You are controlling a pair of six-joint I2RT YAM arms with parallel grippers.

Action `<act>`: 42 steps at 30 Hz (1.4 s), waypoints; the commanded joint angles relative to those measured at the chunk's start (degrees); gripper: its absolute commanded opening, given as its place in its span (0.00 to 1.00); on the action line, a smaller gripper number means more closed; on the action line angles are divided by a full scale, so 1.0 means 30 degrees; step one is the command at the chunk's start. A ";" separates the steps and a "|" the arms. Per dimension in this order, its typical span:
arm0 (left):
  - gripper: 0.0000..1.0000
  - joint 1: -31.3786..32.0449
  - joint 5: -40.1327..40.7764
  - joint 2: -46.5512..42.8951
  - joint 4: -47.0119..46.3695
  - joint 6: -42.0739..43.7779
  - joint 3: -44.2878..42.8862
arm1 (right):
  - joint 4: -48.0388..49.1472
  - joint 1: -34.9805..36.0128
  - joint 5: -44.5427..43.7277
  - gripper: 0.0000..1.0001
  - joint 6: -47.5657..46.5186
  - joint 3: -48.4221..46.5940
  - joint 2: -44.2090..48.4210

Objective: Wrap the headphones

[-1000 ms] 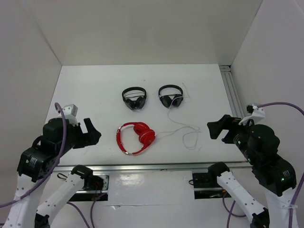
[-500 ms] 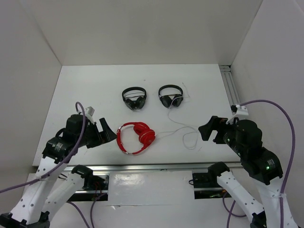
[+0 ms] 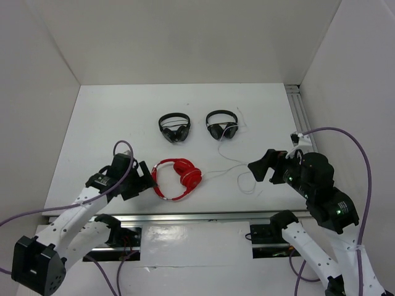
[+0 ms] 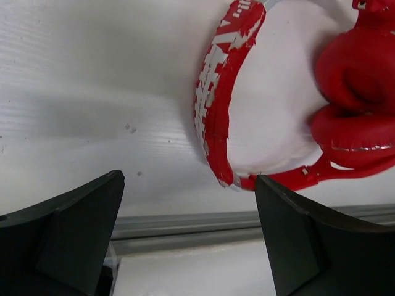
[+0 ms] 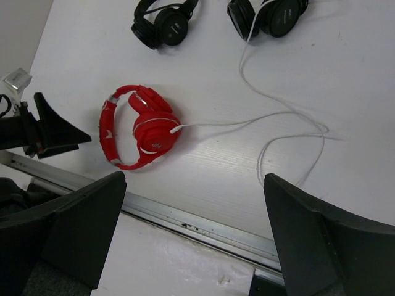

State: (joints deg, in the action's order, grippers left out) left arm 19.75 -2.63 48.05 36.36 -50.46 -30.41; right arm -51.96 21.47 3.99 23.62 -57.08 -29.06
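Observation:
The red headphones [image 3: 178, 177] lie flat on the white table near its front edge, cups folded to the right; they also show in the left wrist view [image 4: 345, 92] and the right wrist view [image 5: 141, 127]. Their thin white cable [image 3: 237, 168] runs right and loops loosely on the table; in the right wrist view the cable [image 5: 271, 132] is slack. My left gripper [image 3: 144, 177] is open, low, just left of the headband [image 4: 216, 92], not touching it. My right gripper [image 3: 259, 168] is open above the cable loop, holding nothing.
Two smaller black headphones [image 3: 174, 127] [image 3: 222, 124] lie further back at mid table. A metal rail [image 3: 185, 217] runs along the front edge, and another rail [image 3: 297, 111] along the right side. White walls enclose the table.
Both arms have lowered and moved inward. My left gripper has come right, close to the red headband; my right gripper has come left over the cable loop. The headphones have not moved.

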 commanded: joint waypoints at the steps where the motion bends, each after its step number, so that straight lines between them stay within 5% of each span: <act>1: 1.00 0.0478 0.2071 0.0737 -0.2479 -0.0816 0.0118 | 0.1648 0.0020 0.0866 1.00 0.0097 0.0450 0.0134; 16: 0.96 0.5132 0.7642 0.7446 -0.2862 -0.4183 -0.1083 | 0.2058 0.0020 0.1336 1.00 0.0097 0.0833 0.0311; 24: 0.66 0.5927 0.8700 0.9119 -0.2452 -0.5505 -0.1317 | 0.1677 0.0020 0.1336 1.00 -0.0079 0.0657 0.0661; 25: 0.46 0.5927 0.8700 0.9119 -0.2452 -0.5505 -0.1317 | 0.1503 0.0020 0.1336 1.00 -0.0079 0.0657 0.0663; 30: 0.30 0.6103 0.8524 0.8943 -0.2803 -0.5681 -0.0907 | 0.1501 0.0020 0.1335 1.00 -0.0079 0.0657 0.0839; 33: 0.00 0.6103 0.8524 0.9119 -0.2803 -0.5127 -0.0907 | 0.1736 0.0020 0.1861 1.00 -0.0079 0.0833 0.1014; 42: 0.00 0.7976 1.0368 0.5147 0.3195 -0.5009 -0.4330 | 0.6067 0.0020 0.7162 1.00 -0.0753 0.2647 0.3444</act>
State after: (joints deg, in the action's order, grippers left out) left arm 42.09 25.26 70.26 35.44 -66.26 -38.59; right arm -43.20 21.47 17.80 22.65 -50.13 -20.82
